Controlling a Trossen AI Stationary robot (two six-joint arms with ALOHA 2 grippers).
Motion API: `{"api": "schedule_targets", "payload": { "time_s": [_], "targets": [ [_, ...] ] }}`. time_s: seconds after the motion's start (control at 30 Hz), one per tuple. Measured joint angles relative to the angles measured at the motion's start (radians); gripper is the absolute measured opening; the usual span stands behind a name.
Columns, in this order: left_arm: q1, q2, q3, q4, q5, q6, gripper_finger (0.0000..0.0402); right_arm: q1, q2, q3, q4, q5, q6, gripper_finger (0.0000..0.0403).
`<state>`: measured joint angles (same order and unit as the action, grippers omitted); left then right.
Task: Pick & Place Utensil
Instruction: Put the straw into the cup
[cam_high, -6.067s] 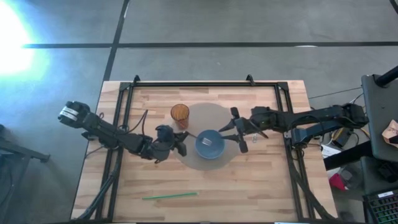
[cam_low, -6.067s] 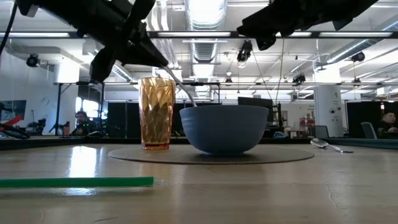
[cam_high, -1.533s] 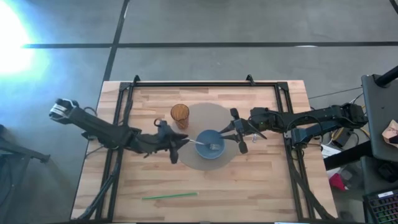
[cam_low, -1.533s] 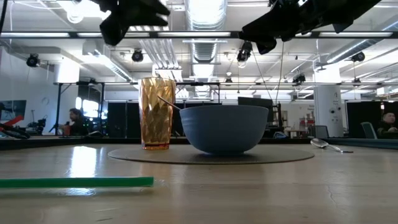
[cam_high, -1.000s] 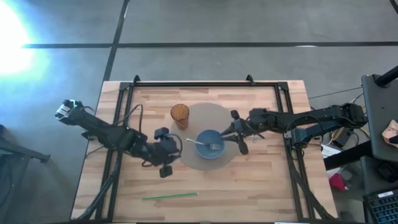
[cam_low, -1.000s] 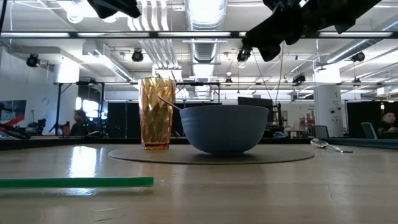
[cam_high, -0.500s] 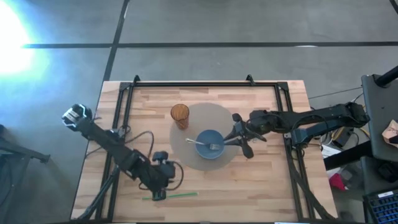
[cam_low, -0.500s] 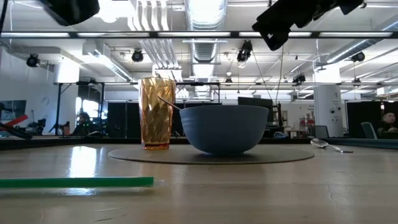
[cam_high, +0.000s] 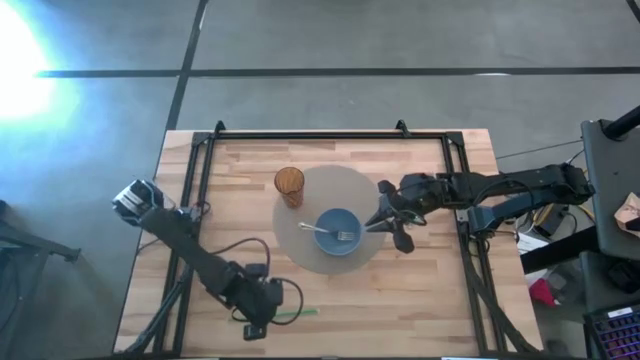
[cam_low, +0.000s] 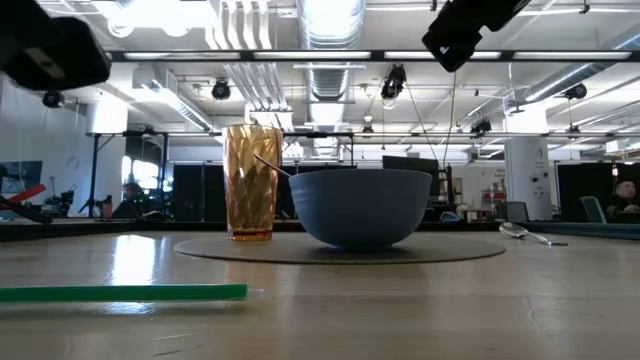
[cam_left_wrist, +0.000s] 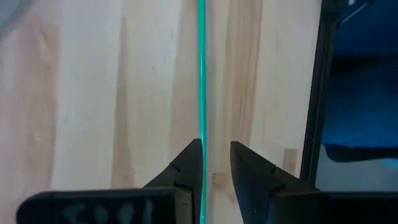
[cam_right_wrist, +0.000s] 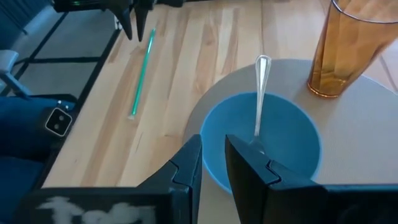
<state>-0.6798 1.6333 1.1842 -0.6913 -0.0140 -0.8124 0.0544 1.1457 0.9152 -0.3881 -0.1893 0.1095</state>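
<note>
A thin green straw (cam_high: 290, 313) lies flat on the wood near the table's front edge. My left gripper (cam_high: 252, 328) hangs above the straw's left end, pointing down. Its fingers (cam_left_wrist: 186, 171) stand a narrow gap apart, and the straw (cam_left_wrist: 201, 74) runs lengthwise under the gap. A fork (cam_high: 328, 231) lies in the blue bowl (cam_high: 345, 218), its handle (cam_right_wrist: 261, 87) leaning on the rim. My right gripper (cam_high: 374, 224) hovers at the bowl's right side with a narrow gap, empty. A spoon (cam_low: 525, 232) lies on the table right of the mat.
The bowl and an amber cup (cam_high: 289, 184) stand on a round grey mat (cam_high: 330, 185) at the table's middle. A black frame (cam_high: 300, 134) runs along the table's far, left and right sides. Bare wood stretches along the near edge right of the straw.
My left gripper has swung from beside the bowl toward the table's near edge and down, tipping to point at the straw's left end. My right gripper has shifted a little above the bowl's right side. The fork has been let go, and its handle now rests on the bowl's rim. The bowl, cup and straw have stayed in place.
</note>
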Motion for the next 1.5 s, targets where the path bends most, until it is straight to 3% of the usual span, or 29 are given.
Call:
{"api": "schedule_targets", "payload": {
  "time_s": [0.5,1.5],
  "targets": [
    [-0.04,0.101,0.005,0.025,0.106,-0.155,0.0073,0.0,0.0,0.017,-0.029,0.006,-0.008,0.0068],
    [-0.048,0.224,0.023,-0.004,0.073,-0.248,0.0073,0.0,0.0,0.016,-0.027,0.007,-0.042,0.0068]
  ]
}}
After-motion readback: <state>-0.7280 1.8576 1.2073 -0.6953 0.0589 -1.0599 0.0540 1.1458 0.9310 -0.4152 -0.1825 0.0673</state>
